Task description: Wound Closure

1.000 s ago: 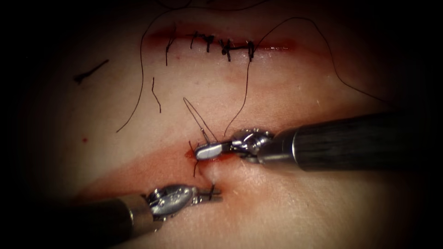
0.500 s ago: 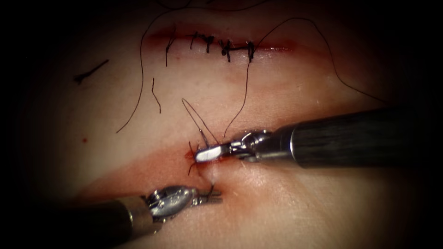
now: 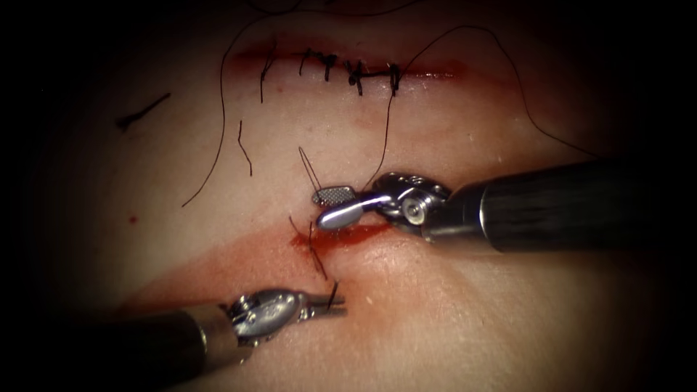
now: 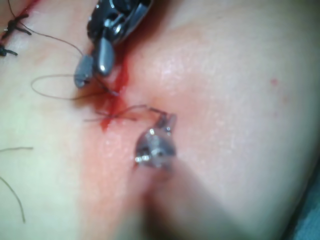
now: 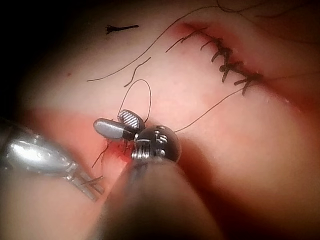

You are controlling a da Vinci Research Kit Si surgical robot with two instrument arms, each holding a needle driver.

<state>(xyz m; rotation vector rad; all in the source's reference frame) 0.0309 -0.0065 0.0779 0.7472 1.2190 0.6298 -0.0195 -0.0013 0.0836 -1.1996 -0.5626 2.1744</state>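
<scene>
While our right tool point(image 3: 328, 206) gapes empty over the tissue's point(image 3: 465, 305) red-wet cut point(image 3: 348, 236), our left tool point(image 3: 330, 306) sits slightly open at the thread point(image 3: 316, 255); we cannot find the needle.

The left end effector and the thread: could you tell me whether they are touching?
Touching. In the endoscope view the left end effector is slightly open against the thread, which runs up to the lower cut.

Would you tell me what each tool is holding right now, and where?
Left tool: slightly open at thread below the cut. Right tool: open, holding nothing. The needle cannot be made out.
</scene>
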